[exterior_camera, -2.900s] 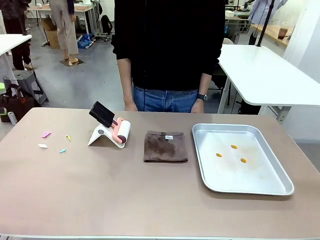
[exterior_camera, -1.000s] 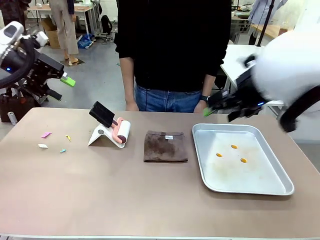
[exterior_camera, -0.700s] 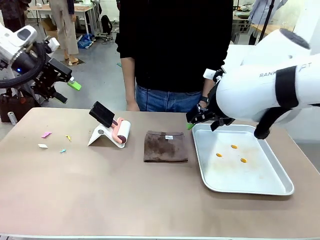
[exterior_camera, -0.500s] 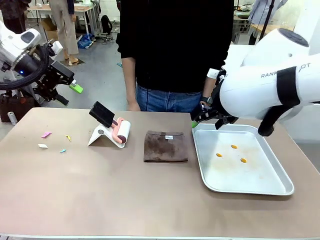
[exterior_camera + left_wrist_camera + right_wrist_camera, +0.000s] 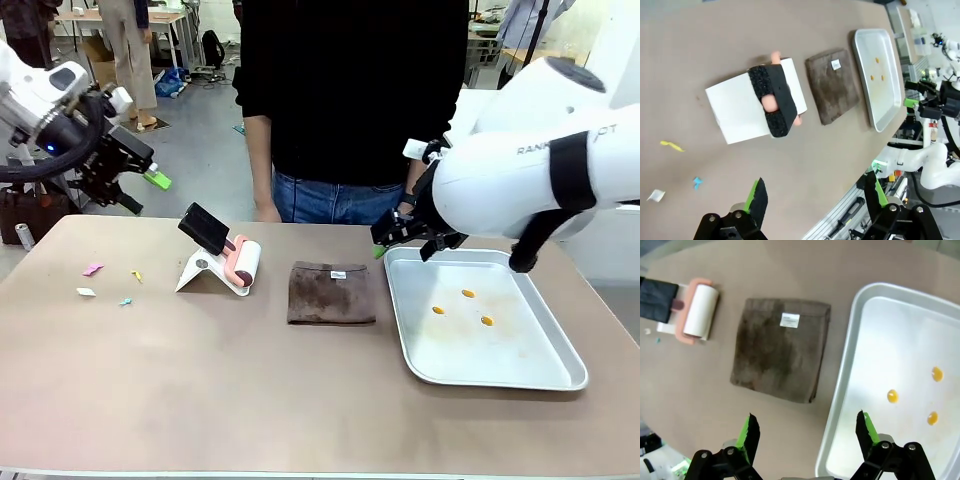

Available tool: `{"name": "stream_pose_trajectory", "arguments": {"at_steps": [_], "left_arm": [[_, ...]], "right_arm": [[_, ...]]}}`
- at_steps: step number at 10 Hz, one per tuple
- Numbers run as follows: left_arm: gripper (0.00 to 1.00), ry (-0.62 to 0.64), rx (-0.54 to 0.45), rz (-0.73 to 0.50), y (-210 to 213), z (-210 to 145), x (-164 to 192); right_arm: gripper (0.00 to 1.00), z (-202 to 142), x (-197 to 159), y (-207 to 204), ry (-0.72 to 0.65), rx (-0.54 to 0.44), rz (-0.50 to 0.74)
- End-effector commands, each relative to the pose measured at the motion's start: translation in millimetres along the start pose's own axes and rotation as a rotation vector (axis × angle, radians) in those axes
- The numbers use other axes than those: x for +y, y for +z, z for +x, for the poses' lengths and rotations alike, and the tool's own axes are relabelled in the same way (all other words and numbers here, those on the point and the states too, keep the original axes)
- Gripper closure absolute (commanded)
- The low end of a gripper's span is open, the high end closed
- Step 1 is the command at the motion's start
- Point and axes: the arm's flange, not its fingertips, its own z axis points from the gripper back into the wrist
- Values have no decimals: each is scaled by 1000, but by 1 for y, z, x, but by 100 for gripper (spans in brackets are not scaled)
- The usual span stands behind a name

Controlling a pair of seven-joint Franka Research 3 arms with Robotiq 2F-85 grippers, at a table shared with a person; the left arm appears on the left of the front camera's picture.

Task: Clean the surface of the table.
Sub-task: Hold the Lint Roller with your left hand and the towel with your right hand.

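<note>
The table [image 5: 250,390] has a matte beige-brown top. Small coloured paper scraps [image 5: 92,269] lie at its left. A lint roller [image 5: 243,265] rests on a white stand left of centre, and a folded brown cloth [image 5: 331,293] lies in the middle. My left gripper [image 5: 140,190] hangs open in the air beyond the table's far left corner. In the left wrist view it [image 5: 817,195] looks down at the roller [image 5: 774,100] and scraps [image 5: 671,145]. My right gripper [image 5: 405,245] hovers open over the tray's far left corner. From the right wrist it [image 5: 807,430] sees the cloth [image 5: 780,355] below.
A silver tray [image 5: 520,350] with three orange spots [image 5: 468,293] sits at the right. A person [image 5: 350,100] in a black top stands at the far edge, hands by the table. A white table [image 5: 530,150] stands behind on the right.
Both arms have come into view. The left gripper has drifted right and down toward the far left corner. The right arm has swung in to the tray's far left corner.
</note>
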Motion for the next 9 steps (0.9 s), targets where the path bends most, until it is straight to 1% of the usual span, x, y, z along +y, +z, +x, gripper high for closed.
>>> {"name": "stream_pose_trajectory", "arguments": {"at_steps": [1, 2, 4, 5, 6, 7, 8, 9], "left_arm": [[0, 43, 26, -33, -19, 23, -1], [0, 76, 0, -1, -21, 26, 2], [0, 135, 1, 27, -29, 31, 13], [0, 158, 13, 11, -39, 33, 20], [0, 159, 16, -15, -47, 33, 22], [0, 156, 6, -32, -54, 33, 22], [0, 162, 9, -58, -60, 31, 26], [0, 183, 26, -74, -67, 29, 31]], "right_arm": [[0, 26, 23, -24, -18, 100, -1], [0, 31, 27, -32, -35, 154, 15], [0, 38, 39, -55, -74, 262, 64], [0, 41, 50, -76, -115, 271, 9], [0, 45, 57, -88, -115, 289, 8], [0, 49, 63, -99, -120, 297, -23], [0, 53, 66, -113, -143, 298, -100], [0, 56, 67, -126, -136, 318, -133]]}}
